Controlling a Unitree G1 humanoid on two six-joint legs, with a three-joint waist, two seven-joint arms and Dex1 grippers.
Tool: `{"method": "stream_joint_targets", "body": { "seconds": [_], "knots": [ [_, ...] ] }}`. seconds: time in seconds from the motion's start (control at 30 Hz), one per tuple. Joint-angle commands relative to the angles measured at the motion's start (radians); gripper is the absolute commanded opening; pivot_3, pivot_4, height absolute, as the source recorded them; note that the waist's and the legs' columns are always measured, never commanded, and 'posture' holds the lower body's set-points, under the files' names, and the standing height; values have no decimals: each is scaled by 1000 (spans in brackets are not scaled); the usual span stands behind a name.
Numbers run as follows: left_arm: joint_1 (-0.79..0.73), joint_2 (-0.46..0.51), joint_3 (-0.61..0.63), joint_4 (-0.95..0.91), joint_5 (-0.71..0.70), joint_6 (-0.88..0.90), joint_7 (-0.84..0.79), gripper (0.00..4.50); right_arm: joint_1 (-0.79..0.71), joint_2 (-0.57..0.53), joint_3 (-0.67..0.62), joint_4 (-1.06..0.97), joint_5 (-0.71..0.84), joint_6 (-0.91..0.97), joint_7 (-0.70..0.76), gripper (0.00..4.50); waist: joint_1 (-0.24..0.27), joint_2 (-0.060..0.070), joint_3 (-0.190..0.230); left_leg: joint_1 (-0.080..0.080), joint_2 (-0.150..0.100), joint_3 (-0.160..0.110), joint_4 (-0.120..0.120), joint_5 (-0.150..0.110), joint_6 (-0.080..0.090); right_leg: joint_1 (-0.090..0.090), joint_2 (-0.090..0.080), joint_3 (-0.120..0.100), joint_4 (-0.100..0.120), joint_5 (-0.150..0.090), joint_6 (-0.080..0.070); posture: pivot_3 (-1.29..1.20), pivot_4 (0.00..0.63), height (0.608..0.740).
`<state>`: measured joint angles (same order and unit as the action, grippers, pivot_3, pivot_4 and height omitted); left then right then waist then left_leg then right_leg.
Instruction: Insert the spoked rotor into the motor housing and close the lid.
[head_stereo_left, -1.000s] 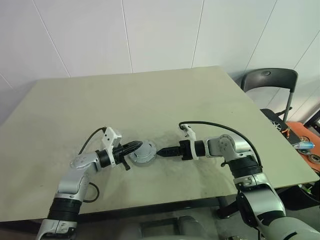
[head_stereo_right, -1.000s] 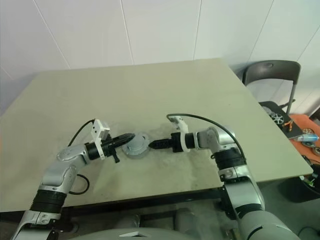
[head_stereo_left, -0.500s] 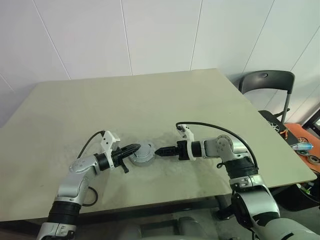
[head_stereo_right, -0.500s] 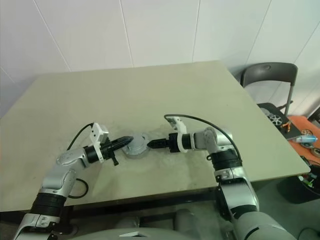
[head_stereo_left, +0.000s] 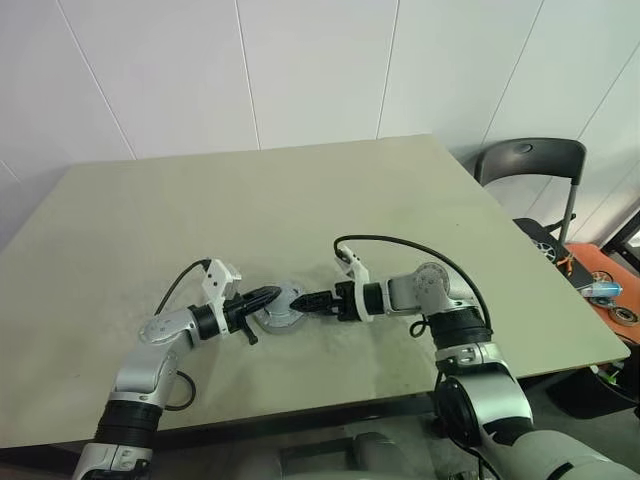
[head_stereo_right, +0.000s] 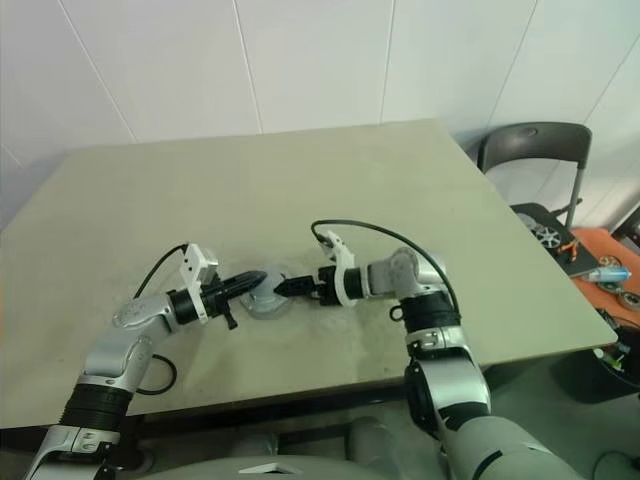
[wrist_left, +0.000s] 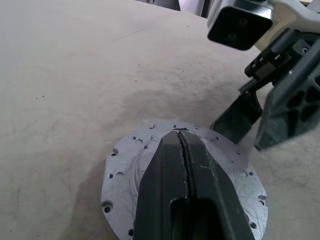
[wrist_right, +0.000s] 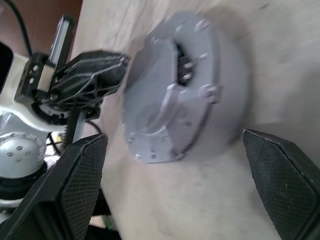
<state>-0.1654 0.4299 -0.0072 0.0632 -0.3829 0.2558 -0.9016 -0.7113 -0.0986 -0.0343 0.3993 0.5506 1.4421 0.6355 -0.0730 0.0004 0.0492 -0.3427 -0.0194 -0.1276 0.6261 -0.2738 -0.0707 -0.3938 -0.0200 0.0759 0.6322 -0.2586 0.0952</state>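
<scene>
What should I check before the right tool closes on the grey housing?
1. Motor housing flat on the table: ok.
2. Left tool shut, tip resting over the housing's top face: ok.
3. Right tool open wide: ok.
4. Housing between the right tool's fingers: not yet, still ahead of the fingertips, seen from the right wrist.
5. Rotor seated inside: cannot tell.
6. Lid fully closed: cannot tell.
</scene>
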Motion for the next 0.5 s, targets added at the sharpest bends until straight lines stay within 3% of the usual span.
{"method": "stream_joint_targets", "body": {
  "seconds": [0.03, 0.27, 0.37, 0.5],
  "knots": [
    [-24, 8, 7, -44, -3, 2, 6, 0, -31, 35, -7, 2, 56, 61, 27, 4476, 1, 0, 0, 0, 0, 0, 0, 0, 0, 0, 0, 0, 0, 0, 0, 0, 0, 740],
    [-41, 25, 19, -63, -9, 25, 16, 0, -44, 99, -94, 41, 62, 46, -13, 4476, 1, 1, 1, -1, 0, 0, 0, 0, 0, -1, 0, 0, 0, 0, 0, 0, 0, 740],
    [-40, 27, 20, -74, -11, 34, 23, 0, -59, 136, -172, 84, 46, -10, -78, 4476, 1, 1, 1, -3, 0, 0, 1, 0, 0, -2, 0, 0, 0, 0, 0, 0, 0, 740],
    [-41, 24, 18, -93, -14, 50, 34, 0, -53, 138, -171, 131, -2, -116, -135, 4476, 1, 1, 1, -4, 0, 0, 1, 0, 0, -3, 0, 0, 0, 0, 0, 0, 0, 740]
  ]
}}
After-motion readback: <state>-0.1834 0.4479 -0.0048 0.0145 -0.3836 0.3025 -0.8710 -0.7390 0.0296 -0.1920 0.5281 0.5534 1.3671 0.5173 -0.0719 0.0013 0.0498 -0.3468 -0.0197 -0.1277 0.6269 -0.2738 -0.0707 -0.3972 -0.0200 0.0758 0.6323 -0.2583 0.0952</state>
